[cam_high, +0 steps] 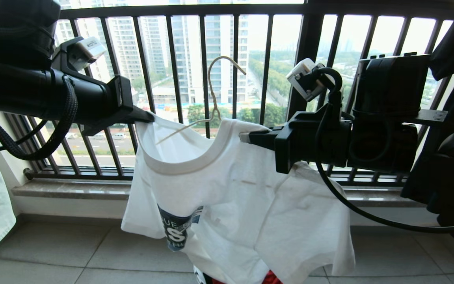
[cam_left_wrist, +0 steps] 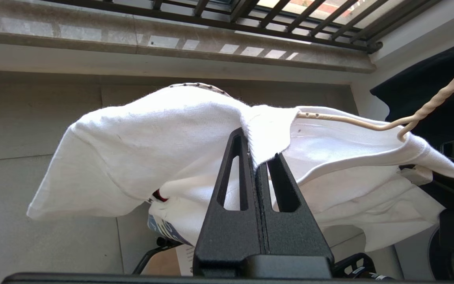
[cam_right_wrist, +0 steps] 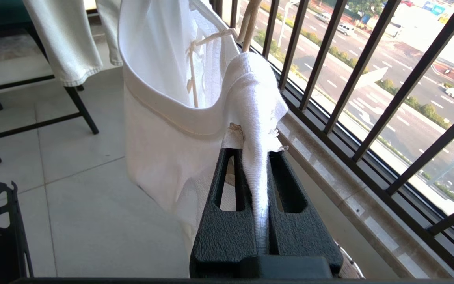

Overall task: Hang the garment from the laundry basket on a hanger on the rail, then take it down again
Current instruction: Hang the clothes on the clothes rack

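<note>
Two grippers hold one white short-sleeved T-shirt (cam_high: 231, 197) with a dark blue printed chest emblem, and they hold it stretched between them in front of the black barred window railing (cam_high: 266, 59). The left gripper (cam_high: 148, 117) is clenched on the fabric of one shoulder; the right gripper (cam_high: 246, 137) is clenched on the fabric of the other shoulder. In each wrist view the cloth is pinched between the two black fingers and runs away from the tips, so the shirt hangs just below and beyond both grippers, not inside the palm.

Probably this spread grip is chosen to keep the neck opening wide and the shoulders level. The thin cream-white wire hanger (cam_high: 215, 102) sits between the two grippers: its one arm goes into the collar near the left gripper, and its long hook rises above the neck, free in the air and caught on nothing visible. No grey rail is in view, so the shirt seems to be carried together with its hanger.
</note>
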{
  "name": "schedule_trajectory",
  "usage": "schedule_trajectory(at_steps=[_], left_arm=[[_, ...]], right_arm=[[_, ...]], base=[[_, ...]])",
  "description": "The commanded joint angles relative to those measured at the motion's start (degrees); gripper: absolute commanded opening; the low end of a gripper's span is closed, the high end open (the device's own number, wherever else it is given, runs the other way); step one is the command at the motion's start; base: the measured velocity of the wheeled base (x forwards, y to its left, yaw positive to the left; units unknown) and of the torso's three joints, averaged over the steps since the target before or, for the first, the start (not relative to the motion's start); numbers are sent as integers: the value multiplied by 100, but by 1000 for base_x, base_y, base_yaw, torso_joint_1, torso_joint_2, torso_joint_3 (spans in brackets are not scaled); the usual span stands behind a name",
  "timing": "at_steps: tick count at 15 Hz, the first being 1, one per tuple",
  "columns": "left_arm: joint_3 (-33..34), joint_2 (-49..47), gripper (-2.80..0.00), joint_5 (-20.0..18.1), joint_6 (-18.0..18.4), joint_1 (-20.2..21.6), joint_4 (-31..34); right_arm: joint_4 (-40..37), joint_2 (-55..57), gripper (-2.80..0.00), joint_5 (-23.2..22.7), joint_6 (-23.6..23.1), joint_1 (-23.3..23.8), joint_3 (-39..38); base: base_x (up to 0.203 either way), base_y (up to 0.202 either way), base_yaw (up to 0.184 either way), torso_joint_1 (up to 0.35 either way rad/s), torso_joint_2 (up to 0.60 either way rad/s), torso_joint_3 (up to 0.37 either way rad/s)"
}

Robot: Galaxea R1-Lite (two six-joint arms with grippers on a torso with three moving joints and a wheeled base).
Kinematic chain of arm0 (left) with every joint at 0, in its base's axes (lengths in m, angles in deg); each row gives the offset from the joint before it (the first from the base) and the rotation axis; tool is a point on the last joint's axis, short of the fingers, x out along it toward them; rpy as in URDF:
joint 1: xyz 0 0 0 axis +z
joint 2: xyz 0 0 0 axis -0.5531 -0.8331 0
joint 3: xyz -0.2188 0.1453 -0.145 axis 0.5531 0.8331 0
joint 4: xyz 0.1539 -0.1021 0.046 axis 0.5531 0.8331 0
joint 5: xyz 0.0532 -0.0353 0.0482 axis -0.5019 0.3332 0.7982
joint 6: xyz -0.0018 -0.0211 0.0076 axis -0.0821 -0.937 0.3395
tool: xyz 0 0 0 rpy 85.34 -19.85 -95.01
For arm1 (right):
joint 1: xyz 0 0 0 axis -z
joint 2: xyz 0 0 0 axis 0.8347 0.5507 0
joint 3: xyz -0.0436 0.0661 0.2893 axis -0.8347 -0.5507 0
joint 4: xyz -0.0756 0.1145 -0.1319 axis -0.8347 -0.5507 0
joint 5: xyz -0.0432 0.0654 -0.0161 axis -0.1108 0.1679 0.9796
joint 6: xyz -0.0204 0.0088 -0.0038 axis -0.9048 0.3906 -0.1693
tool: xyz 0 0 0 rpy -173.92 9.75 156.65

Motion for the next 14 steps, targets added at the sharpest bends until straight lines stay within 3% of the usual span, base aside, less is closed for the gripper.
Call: schedule_trajectory(at_steps=[1,2,6,9,11,14], left_arm=[[-573,-266,-280,292,-17,-307,294],[-761,-408,-280,467,-7,-428,348],[-1380,-798,-280,529,348,-604,394],[-1455,-805,-280,530,379,-819,395],[-1464,-796,-280,530,379,-962,386],[-1730,-820,-280,538,364,-996,351]], right_arm=[[27,41,-280,-21,12,82,0],[27,32,-280,-36,65,96,-9],[260,226,-280,-522,380,183,1],[786,426,-280,-664,908,200,16],[1469,580,-280,-688,1507,200,-2],[2206,810,-280,-1143,2028,225,-139]], base=[[0,0,0,0,0,0],[0,0,0,0,0,0],[0,0,0,0,0,0],[0,0,0,0,0,0],[0,0,0,0,0,0],[0,0,0,0,0,0]])
